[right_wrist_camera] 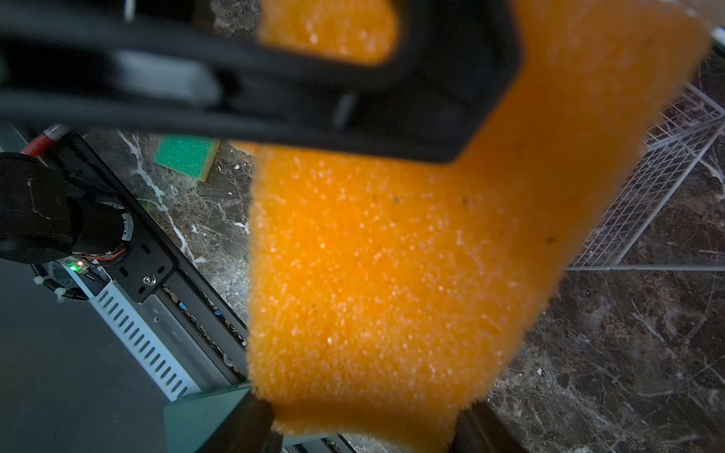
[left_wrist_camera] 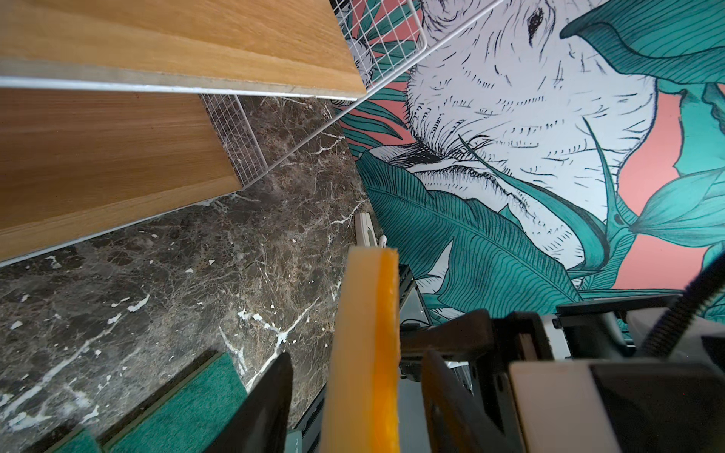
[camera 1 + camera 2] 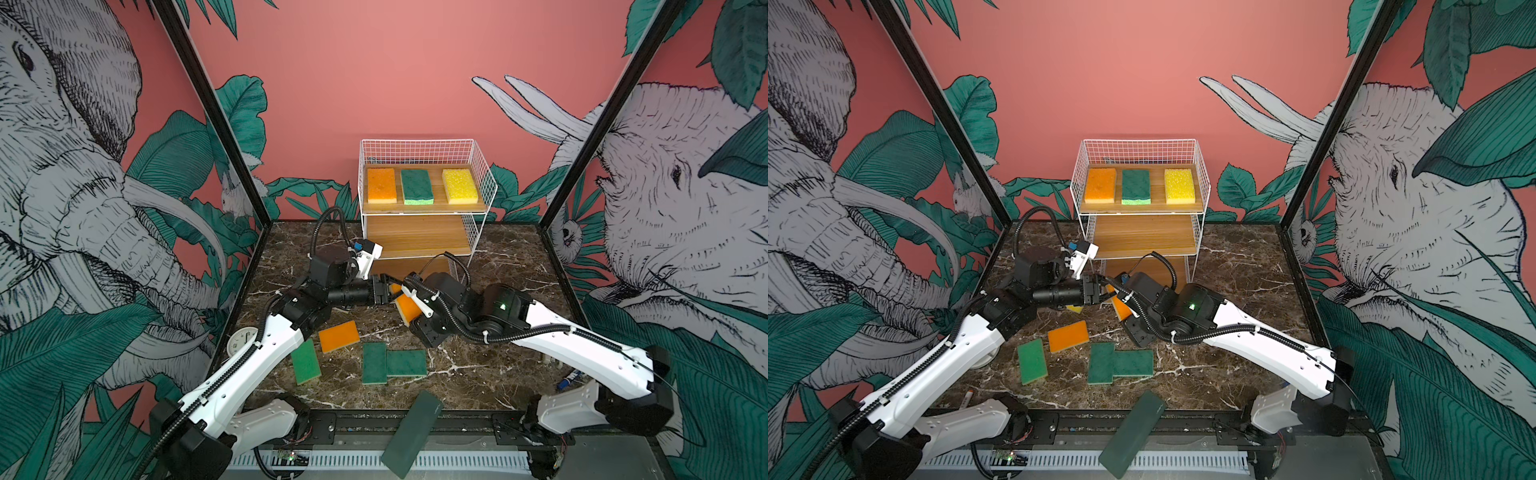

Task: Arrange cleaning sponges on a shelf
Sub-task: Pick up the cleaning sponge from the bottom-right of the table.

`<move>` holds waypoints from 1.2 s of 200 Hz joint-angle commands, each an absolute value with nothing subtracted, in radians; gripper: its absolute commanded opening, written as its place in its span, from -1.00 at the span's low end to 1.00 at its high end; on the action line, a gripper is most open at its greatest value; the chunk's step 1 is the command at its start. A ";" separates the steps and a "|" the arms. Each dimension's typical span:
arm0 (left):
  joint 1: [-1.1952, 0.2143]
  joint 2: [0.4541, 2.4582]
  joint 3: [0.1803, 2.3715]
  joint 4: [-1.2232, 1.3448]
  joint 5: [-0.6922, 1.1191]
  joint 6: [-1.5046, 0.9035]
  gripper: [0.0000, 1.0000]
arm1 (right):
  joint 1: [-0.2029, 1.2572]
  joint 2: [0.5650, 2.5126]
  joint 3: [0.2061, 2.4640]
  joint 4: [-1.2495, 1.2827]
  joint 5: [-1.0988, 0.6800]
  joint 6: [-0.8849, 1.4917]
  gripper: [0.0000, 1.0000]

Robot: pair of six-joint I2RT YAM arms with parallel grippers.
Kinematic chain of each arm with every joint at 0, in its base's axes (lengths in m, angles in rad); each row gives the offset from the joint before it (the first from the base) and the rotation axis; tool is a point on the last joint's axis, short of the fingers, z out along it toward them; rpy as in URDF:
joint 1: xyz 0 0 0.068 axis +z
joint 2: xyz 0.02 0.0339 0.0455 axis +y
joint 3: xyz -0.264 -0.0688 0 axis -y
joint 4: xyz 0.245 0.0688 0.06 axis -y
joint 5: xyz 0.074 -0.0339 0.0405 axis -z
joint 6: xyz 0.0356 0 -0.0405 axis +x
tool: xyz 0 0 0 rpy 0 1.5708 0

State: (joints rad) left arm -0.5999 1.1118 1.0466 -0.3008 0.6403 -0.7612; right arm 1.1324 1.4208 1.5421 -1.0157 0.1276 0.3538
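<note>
Gripping orange sponge [image 1: 372, 274], right claw [image 1: 365, 425] faces left claw [image 2: 357, 392] spread astride it, shelf [image 3: 415, 239] just behind.

The back wall [image 3: 353, 83] is plain salmon pink, with green leaves painted along its foot where it meets the table [image 3: 498, 257]. The table is dark brown marble with white veins. Two black posts [image 3: 199, 95] rise slanting from the table's far corners. Beyond each post a side wall [image 3: 62, 166] carries a mural of grey line-drawn animals among large teal leaves on the same pink. Along the table's near edge runs a black rail [image 3: 457, 419], and nearer than that a white slotted duct [image 3: 457, 459]. Light is even, with soft shadows.
</note>
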 commanded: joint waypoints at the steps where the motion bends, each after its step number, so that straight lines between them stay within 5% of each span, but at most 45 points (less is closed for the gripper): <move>1: -0.606 1.116 1.056 -0.291 0.671 -0.786 0.00 | 1.151 1.435 1.582 -1.044 0.177 0.311 0.22; 69: -0.606 1.102 1.000 -0.161 0.692 -0.915 -0.59 | 1.170 1.357 1.519 -0.929 0.246 0.289 0.28; 240: -0.570 1.055 0.952 0.002 0.629 -1.141 -0.60 | 1.206 1.058 1.128 -0.417 0.253 0.235 0.72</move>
